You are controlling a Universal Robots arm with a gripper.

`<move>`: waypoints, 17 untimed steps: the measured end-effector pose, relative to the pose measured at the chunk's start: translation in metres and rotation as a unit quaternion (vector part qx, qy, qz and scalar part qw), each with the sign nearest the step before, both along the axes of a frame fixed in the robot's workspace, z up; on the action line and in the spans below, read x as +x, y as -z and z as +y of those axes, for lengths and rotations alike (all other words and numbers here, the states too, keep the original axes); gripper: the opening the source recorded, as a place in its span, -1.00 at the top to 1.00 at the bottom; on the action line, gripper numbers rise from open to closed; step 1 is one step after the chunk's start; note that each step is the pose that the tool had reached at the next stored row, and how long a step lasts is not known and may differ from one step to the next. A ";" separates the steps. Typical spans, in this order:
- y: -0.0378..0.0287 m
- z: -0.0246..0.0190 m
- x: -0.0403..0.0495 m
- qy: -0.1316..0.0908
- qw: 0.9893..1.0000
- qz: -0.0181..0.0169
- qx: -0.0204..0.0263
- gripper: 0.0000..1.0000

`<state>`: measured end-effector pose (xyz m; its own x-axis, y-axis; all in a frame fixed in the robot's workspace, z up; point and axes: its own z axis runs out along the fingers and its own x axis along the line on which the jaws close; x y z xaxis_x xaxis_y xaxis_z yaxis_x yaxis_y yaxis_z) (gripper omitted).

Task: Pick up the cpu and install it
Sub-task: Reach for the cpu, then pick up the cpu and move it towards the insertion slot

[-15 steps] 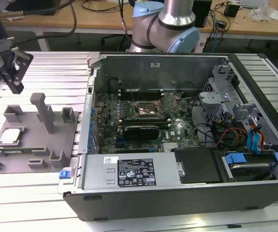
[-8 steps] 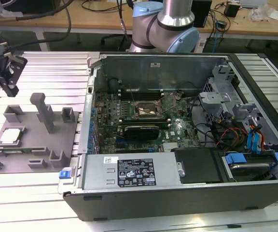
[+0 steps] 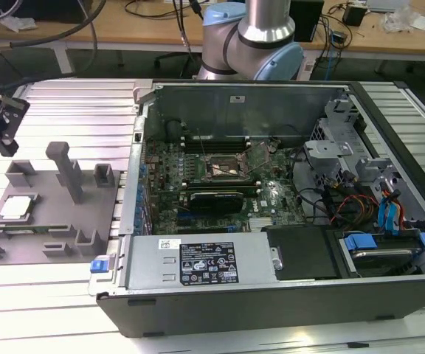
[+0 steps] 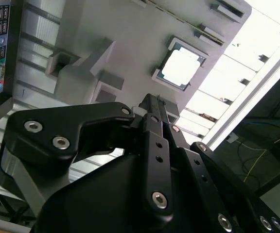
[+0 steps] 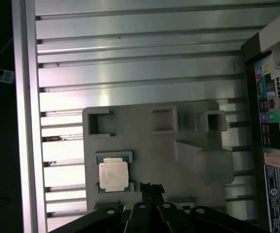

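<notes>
The cpu (image 3: 17, 208) is a small square chip with a silvery top. It lies flat in a recess of the grey moulded tray (image 3: 50, 221) at the exterior view's left. It also shows in both wrist views, cpu (image 4: 181, 67) and cpu (image 5: 113, 174). My black gripper (image 3: 4, 144) hangs above the table just beyond the tray's far left corner, apart from the chip. Its fingers (image 4: 152, 104) come together to a point, shut on nothing. The dark metal-framed socket (image 3: 223, 168) sits on the motherboard inside the open computer case (image 3: 271, 295).
Grey posts and blocks (image 3: 66, 169) stand up from the tray beside the chip. The case's side wall (image 3: 135, 184) rises between tray and motherboard. Cables, drive cages and a power supply (image 3: 205, 262) crowd the case. The ribbed aluminium table (image 5: 140, 77) surrounds the tray.
</notes>
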<state>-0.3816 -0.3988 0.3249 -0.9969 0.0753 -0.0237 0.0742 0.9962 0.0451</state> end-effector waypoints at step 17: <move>0.0030 0.0001 -0.0024 0.000 1.000 0.000 0.000 0.79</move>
